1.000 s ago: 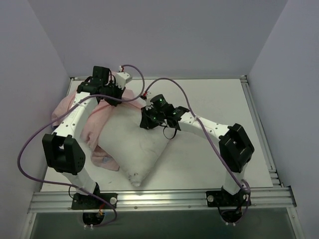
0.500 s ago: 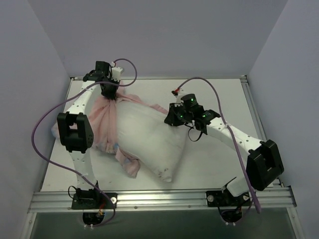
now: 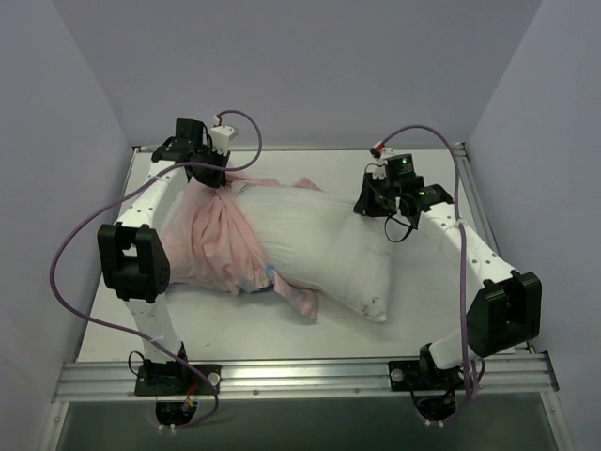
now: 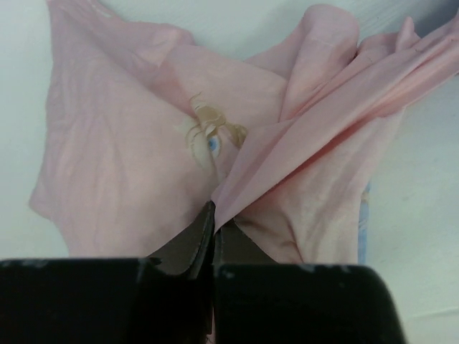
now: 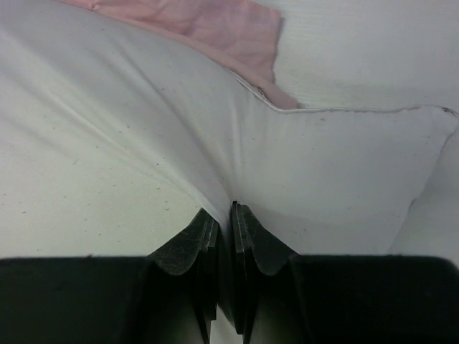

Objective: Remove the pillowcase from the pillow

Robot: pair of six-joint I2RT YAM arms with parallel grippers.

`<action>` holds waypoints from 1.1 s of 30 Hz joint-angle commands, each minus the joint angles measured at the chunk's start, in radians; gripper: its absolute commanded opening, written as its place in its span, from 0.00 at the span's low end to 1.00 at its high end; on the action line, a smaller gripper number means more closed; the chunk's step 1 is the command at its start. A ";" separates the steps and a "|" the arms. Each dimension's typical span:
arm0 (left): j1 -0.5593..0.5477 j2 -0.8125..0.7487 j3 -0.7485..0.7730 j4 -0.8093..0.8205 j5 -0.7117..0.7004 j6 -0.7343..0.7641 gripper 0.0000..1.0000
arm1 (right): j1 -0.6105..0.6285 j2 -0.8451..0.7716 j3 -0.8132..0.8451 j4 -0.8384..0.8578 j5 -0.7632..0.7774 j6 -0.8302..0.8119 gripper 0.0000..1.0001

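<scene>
The white pillow (image 3: 324, 246) lies across the middle of the table, its left end still inside the pillowcase (image 3: 211, 246), which shows its pale pink inner side bunched at the left. My left gripper (image 3: 211, 177) is shut on a fold of the pillowcase (image 4: 237, 143) at the back left; a faint printed face shows through the cloth. My right gripper (image 3: 368, 205) is shut on a pinch of the pillow (image 5: 143, 143) at its back right corner. A pink edge of the pillowcase (image 5: 215, 25) lies beyond it.
The white table (image 3: 441, 310) is walled by grey panels at the back and sides. A metal rail (image 3: 300, 376) runs along the near edge by the arm bases. Purple cables loop above both arms.
My right gripper has pulled the pillow far to the right and back. The left gripper stayed at the back left holding the pillowcase, and more of the white pillow has come out.
</scene>
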 commanded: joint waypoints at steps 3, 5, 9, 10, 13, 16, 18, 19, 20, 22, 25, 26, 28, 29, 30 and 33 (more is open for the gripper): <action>0.125 -0.010 0.009 0.164 -0.319 0.131 0.02 | -0.206 -0.061 0.092 -0.330 0.406 -0.118 0.00; 0.115 -0.043 -0.007 0.137 -0.246 0.143 0.06 | -0.196 -0.055 0.079 -0.315 0.349 -0.101 0.00; 0.033 -0.113 -0.027 0.071 -0.146 0.180 0.80 | -0.179 -0.054 0.020 -0.229 0.210 -0.055 0.00; 0.032 -0.123 0.014 -0.007 -0.062 0.175 1.00 | -0.176 -0.048 0.025 -0.215 0.203 -0.049 0.00; 0.073 -0.174 0.129 -0.204 0.122 0.163 0.94 | -0.177 -0.037 0.037 -0.183 0.184 -0.043 0.00; 0.197 -0.278 0.151 -0.349 0.338 0.210 0.94 | -0.179 -0.011 0.069 -0.183 0.192 -0.050 0.00; 0.274 -0.326 0.130 -0.443 0.412 0.352 0.94 | -0.180 0.017 0.091 -0.188 0.202 -0.065 0.00; 0.335 -0.364 0.110 -0.549 0.405 0.422 0.94 | -0.183 0.026 0.114 -0.189 0.201 -0.069 0.00; 0.366 -0.387 0.037 -0.599 0.393 0.488 0.94 | -0.183 0.043 0.123 -0.191 0.195 -0.070 0.00; 0.427 -0.459 -0.074 -0.714 0.353 0.711 0.94 | -0.183 0.057 0.140 -0.186 0.183 -0.067 0.00; 0.443 -0.556 -0.351 -0.710 0.233 0.858 0.94 | -0.180 0.072 0.155 -0.172 0.175 -0.055 0.00; 0.440 -0.626 -0.420 -0.690 0.212 0.873 0.94 | -0.179 0.077 0.152 -0.169 0.173 -0.053 0.00; 0.423 -0.692 -0.603 -0.616 0.174 0.896 0.94 | -0.179 0.080 0.146 -0.160 0.175 -0.052 0.00; 0.405 -0.746 -0.652 -0.566 0.152 0.875 0.94 | -0.179 0.081 0.142 -0.157 0.175 -0.053 0.00; 0.366 -0.764 -0.697 -0.517 0.129 0.849 0.94 | -0.179 0.083 0.132 -0.151 0.172 -0.053 0.00; 0.332 -0.782 -0.820 -0.211 0.019 0.644 0.94 | -0.180 0.095 0.122 -0.143 0.169 -0.055 0.00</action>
